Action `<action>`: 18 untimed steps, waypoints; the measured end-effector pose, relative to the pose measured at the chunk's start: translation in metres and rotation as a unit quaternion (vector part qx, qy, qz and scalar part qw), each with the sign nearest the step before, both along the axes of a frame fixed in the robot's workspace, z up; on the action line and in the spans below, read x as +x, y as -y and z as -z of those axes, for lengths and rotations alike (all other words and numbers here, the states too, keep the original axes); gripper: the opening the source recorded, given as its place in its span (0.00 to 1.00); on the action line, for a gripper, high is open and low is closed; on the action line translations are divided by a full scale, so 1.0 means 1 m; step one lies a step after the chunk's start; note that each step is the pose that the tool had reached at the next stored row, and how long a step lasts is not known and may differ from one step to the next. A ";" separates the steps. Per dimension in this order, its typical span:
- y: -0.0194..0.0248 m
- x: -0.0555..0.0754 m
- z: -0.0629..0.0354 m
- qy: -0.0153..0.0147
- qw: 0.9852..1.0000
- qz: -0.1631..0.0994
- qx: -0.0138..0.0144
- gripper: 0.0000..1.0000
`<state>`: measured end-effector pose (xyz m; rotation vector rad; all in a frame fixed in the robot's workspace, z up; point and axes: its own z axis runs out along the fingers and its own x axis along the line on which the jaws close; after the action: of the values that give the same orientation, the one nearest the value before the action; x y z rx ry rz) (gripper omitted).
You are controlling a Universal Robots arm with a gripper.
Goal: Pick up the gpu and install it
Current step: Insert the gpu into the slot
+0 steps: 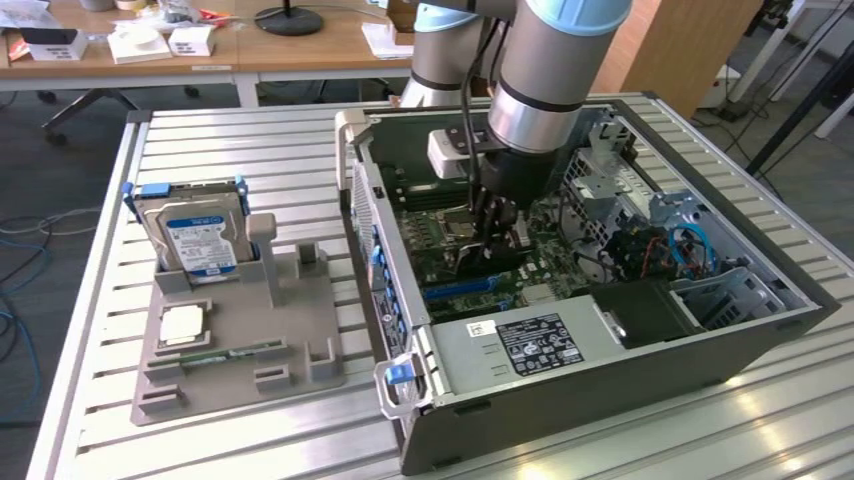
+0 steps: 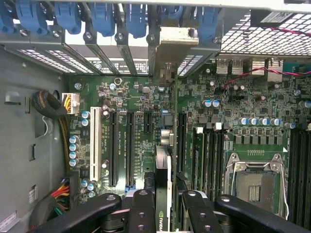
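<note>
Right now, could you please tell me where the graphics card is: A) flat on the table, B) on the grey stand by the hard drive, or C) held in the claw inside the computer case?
C: the claw grips the graphics card edge-on above the motherboard.

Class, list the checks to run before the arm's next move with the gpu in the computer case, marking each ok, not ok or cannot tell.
1. gpu clamped in the gripper: ok.
2. Card inside the open case, over the motherboard: ok.
3. Its metal bracket toward the rear slot openings: ok.
4. Card edge lined up for insertion: cannot tell.
5. Card seated: cannot tell.
</note>
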<state>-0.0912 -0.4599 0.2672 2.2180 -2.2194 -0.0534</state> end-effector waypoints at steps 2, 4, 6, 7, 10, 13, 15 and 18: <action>0.0000 -0.001 0.0001 0.000 1.000 0.000 0.000 0.26; 0.0000 -0.001 0.0001 0.000 1.000 0.000 0.000 0.26; 0.0000 -0.001 0.0001 0.000 1.000 0.000 0.000 0.26; 0.0000 -0.002 0.0001 0.000 1.000 0.000 0.000 0.26; 0.0000 -0.002 0.0001 0.000 1.000 0.000 0.000 0.26; 0.0000 -0.002 0.0001 0.000 1.000 0.000 0.000 0.26; 0.0000 -0.003 0.0001 0.000 1.000 0.000 0.000 0.26; 0.0000 -0.004 0.0001 0.000 1.000 0.000 0.000 0.26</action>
<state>-0.0947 -0.4599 0.2671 2.2178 -2.2195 -0.0535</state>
